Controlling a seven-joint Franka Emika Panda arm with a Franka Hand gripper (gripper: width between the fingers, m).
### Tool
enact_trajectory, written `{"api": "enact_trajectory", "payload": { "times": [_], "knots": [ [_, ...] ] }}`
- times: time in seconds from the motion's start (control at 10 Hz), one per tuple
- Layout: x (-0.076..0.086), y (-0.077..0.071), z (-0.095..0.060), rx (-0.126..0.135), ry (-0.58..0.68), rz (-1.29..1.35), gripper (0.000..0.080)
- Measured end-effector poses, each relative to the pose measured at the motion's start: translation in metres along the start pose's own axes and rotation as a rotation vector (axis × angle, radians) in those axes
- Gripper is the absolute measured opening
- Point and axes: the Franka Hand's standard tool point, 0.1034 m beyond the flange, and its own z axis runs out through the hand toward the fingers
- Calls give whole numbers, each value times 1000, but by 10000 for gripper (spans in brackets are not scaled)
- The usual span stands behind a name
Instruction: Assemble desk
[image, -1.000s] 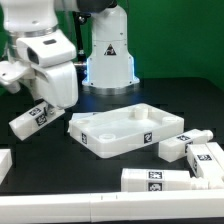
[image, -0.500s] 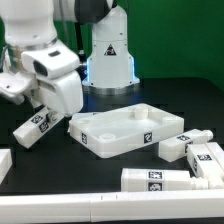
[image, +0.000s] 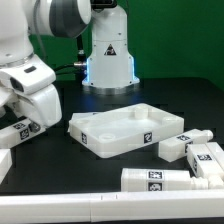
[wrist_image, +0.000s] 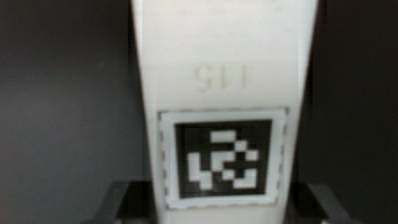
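Looking across the dark table, I see the arm bent low at the exterior view's left, its big white gripper pinching one square white leg of the desk. The wrist view fills up with that leg. It runs straight away from the camera, a black-and-white tag faces the lens, and the grey fingers sit against its two sides, so the jaws are neither pressed together nor spread free but closed on the leg. From the outside view the leg lies slanted under the gripper, and part of it is cut off by the picture's edge. I cannot tell whether its lower end touches the table. The desk top lies flat near the middle of the table, rim up, well apart from the gripper, with round holes at its nearer corners and a small tag on the side wall facing me. Nothing stands in it. Toward the exterior view's right, just beside the desk top, a cluster of loose legs lies on its side. Another leg lies in front of the desk top, nearer to me, with its tag facing up. Behind the desk top stands the arm's white base, which carries a triangular warning mark.
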Motion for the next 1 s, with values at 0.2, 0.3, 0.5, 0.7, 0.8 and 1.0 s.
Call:
{"api": "enact_trajectory", "payload": {
  "times": [0.2,0.3,0.5,0.7,0.8,1.0],
  "knots": [
    [0,0,0,-1,0,12,355],
    [0,1,-1,-1,-2,47,506],
    [-2,19,-34,-25,-61,192,617],
    [5,54,-60,-42,-88,481,644],
    [13,80,-71,-50,-96,598,648],
    [28,126,-76,-94,-110,772,649]
  ]
}}
